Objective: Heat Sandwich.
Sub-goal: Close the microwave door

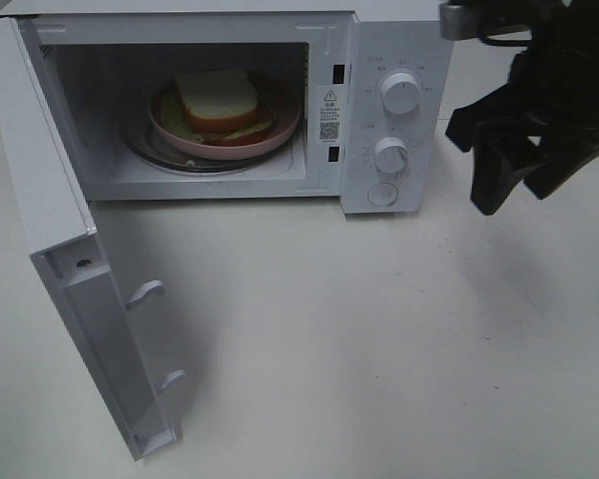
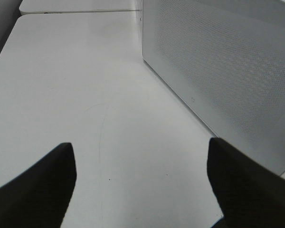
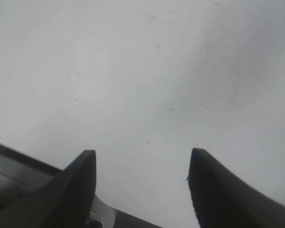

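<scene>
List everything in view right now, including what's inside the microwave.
microwave: one, white, back of table
door: one, white, swung open leftward
sandwich: one, white bread with orange-brown crust, on plate
plate: one, pink, inside microwave on turntable
turntable: one, clear glass, microwave floor
knobs: two, white, microwave's right panel
table: one, white, under everything
left gripper: one, black, open, beside microwave's wall
right gripper: one, black, open, right of microwave

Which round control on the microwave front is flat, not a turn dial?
The lowest button, sitting under the other two. The top dial and the middle dial both stick out with a raised grip; this one is a flat disc.
</scene>
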Tool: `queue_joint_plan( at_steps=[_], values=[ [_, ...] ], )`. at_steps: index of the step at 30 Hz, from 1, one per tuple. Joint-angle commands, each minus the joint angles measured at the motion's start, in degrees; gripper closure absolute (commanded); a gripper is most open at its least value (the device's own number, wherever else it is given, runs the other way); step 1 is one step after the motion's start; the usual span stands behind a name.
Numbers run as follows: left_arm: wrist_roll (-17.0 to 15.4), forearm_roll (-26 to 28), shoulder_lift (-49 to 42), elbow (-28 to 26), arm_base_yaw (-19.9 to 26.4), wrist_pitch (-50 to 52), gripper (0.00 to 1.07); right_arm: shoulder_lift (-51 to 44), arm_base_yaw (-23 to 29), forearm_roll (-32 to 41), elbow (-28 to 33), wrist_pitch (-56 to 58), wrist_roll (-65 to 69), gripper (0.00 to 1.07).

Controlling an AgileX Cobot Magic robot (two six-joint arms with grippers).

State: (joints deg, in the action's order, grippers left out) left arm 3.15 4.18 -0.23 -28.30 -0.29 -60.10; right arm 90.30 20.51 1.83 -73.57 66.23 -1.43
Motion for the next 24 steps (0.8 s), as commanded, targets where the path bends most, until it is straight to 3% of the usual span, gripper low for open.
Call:
queue_joint_plan(
  at_steps=[1, 9, 15, 22, 24],
  values=[
    [0.0, 0.2, -1.3, 0.1, -0.2, 0.7, 0.36, -0.9, -3.4, -1.4, 0.4, -0.7, 3.6, 0.5],
    [0.0, 0.2, -1.3, 0.1, -0.2, 0.7, 0.36, -2.5, -14.7, -1.4, 0.4, 0.9, 3.7, 0.5],
    [0.0, 0.2, -1.3, 0.1, -0.2, 0.7, 0.36, -5.4, -18.2, -1.4, 0.5, 2.7, 3.7, 0.5],
    [0.0, 0.2, -1.3, 0.1, -0.2, 0.7, 0.36, -17.6, -19.8, -1.4, 10.1, -0.2, 3.7, 0.5],
    [0.0, 0.2, -1.3, 0.1, -0.2, 0.7, 0.36, -23.5, -19.8, -1.4, 15.7, -2.0, 3.7, 0.5]
  ],
)
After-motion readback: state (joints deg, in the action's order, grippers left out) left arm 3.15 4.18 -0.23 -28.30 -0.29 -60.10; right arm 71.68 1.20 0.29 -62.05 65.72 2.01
